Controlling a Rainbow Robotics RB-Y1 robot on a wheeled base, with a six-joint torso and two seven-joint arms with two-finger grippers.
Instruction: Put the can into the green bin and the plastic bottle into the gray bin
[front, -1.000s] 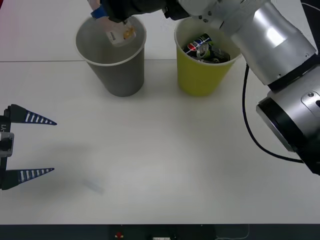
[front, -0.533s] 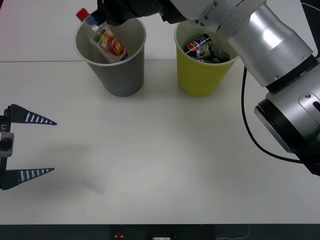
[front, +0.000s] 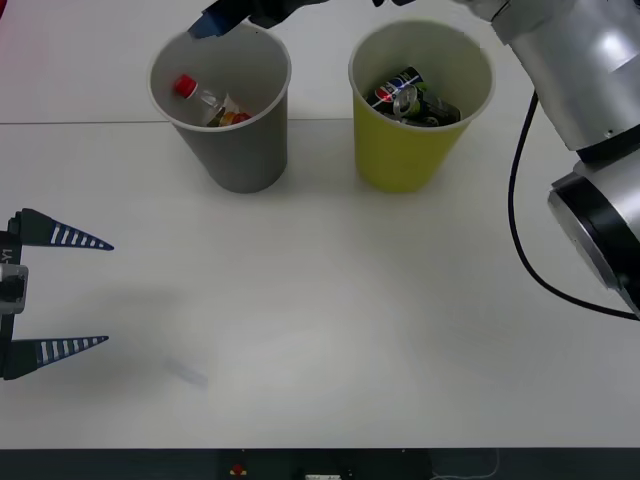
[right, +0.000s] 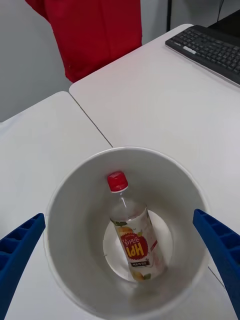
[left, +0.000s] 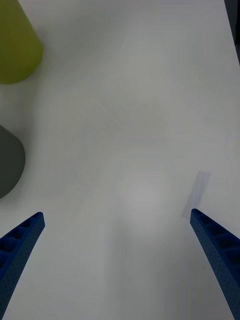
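Note:
The plastic bottle (front: 207, 102) (right: 131, 235), clear with a red cap, lies inside the gray bin (front: 240, 155) (right: 75, 190) at the back left of the table. My right gripper (right: 120, 260) hangs open straight above that bin, holding nothing; one blue fingertip (front: 212, 22) shows over the bin's far rim. The green bin (front: 400, 160) stands to the right of the gray one and holds cans (front: 405, 97). My left gripper (front: 62, 292) rests open over the table's near left.
A keyboard (right: 210, 50) lies on the table beyond the bins, and something red (right: 95, 35) stands behind the table. The green bin's wall (left: 15, 45) and the gray bin's wall (left: 9, 162) show in the left wrist view. A small pale strip (front: 187, 372) lies near the front.
The right gripper let go of the plastic bottle, which dropped into the gray bin. The right arm has since risen and drawn back. The left arm has not moved.

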